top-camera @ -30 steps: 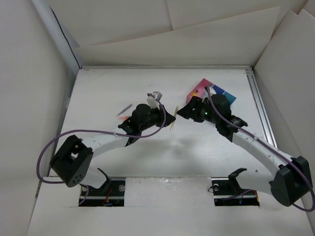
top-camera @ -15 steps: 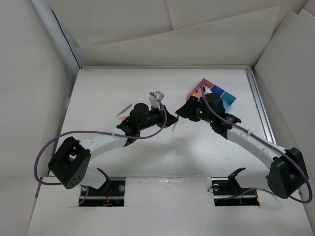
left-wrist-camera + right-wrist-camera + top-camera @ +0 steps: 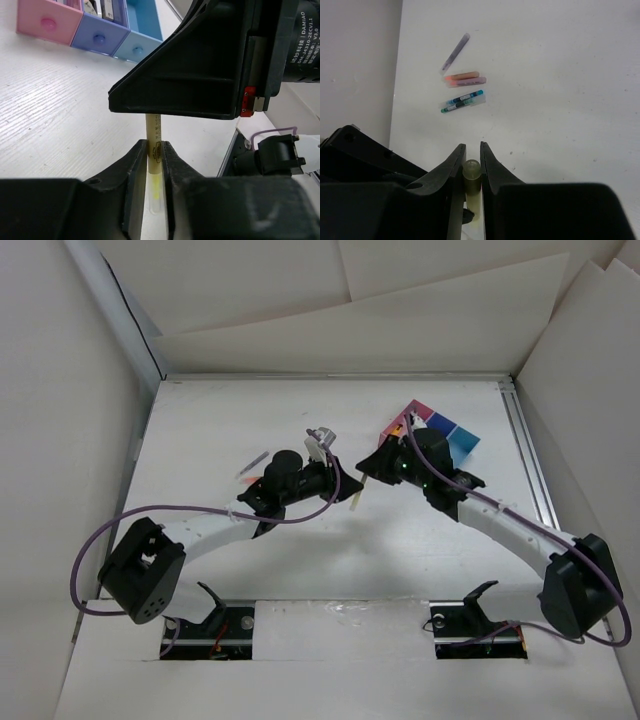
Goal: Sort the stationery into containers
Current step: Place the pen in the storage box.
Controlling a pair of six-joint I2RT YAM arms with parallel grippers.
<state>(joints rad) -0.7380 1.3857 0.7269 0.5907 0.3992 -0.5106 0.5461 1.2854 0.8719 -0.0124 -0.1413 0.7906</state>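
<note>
A pale yellow pen [image 3: 154, 145] stands between both grippers above the middle of the table [image 3: 250, 410]. My left gripper [image 3: 154, 152] is shut on its printed barrel. My right gripper [image 3: 470, 156] faces it from the right, its fingers pressed to either side of the pen's blunt end [image 3: 471, 172]. From above, the pen [image 3: 355, 496] hangs slanted under the left gripper [image 3: 345, 483] and right gripper [image 3: 366, 469]. The containers sit behind the right arm: pink [image 3: 404, 424], purple-blue [image 3: 438, 424] and light blue [image 3: 463, 441]. The purple-blue box [image 3: 100, 36] holds some items.
Loose stationery lies on the table at the left: a grey-purple pen [image 3: 455, 51], an orange one [image 3: 462, 76], a pink one [image 3: 469, 81] and a teal one [image 3: 464, 100]. A small grey item [image 3: 320, 434] lies behind the left gripper. White walls enclose the table.
My right gripper moved slightly left to the pen's blunt end. The left gripper kept its hold and barely moved.
</note>
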